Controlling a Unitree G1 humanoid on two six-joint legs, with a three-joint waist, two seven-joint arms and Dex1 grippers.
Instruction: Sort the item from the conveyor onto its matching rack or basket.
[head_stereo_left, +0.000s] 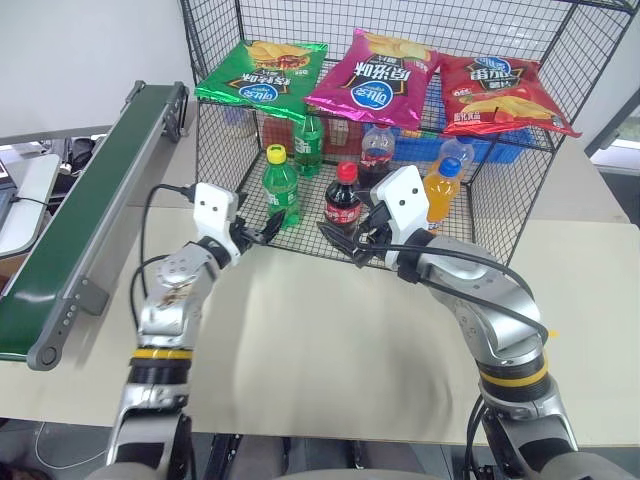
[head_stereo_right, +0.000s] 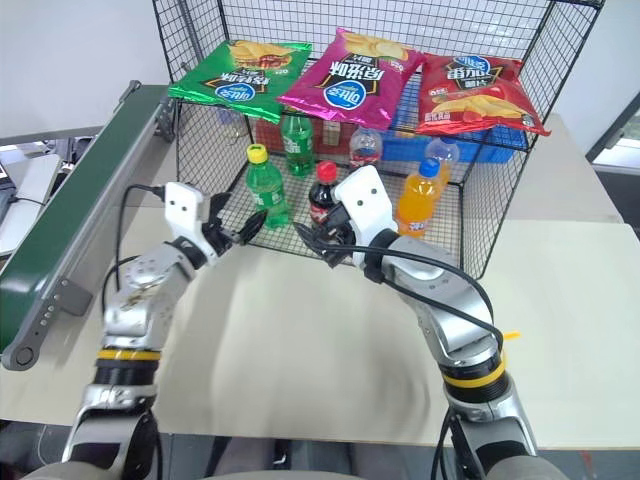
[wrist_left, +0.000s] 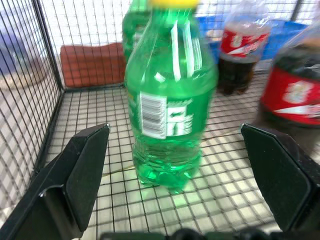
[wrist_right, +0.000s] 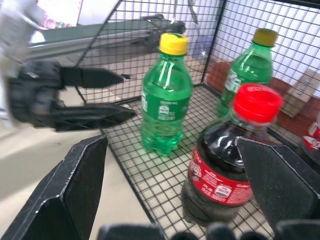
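Small bright-green clear plastic soda bottle w/ yellow cap (head_stereo_left: 281, 186) stands upright on grid floor of big black wire-mesh cage (head_stereo_left: 520, 190), near its front-left corner, free of both grippers. Left gripper (head_stereo_left: 262, 229) sits just in front of bottle at cage's open front edge; fingers (wrist_left: 82, 170) spread wide, one each side, not touching, holding nothing. Right gripper (head_stereo_left: 345, 238) is near dark cola bottle w/ red cap (head_stereo_left: 343, 197), fingers (wrist_right: 75, 185) wide apart, empty. Darker green bottle (head_stereo_left: 308, 140) and orange bottle w/ blue cap (head_stereo_left: 441, 188) stand further in. Three chip bags (head_stereo_left: 372, 72) lie on cage's upper shelf. Long dark-green conveyor belt in grey frame (head_stereo_left: 75, 215) runs along left of beige worktop (head_stereo_left: 330, 350), well apart from bottle.
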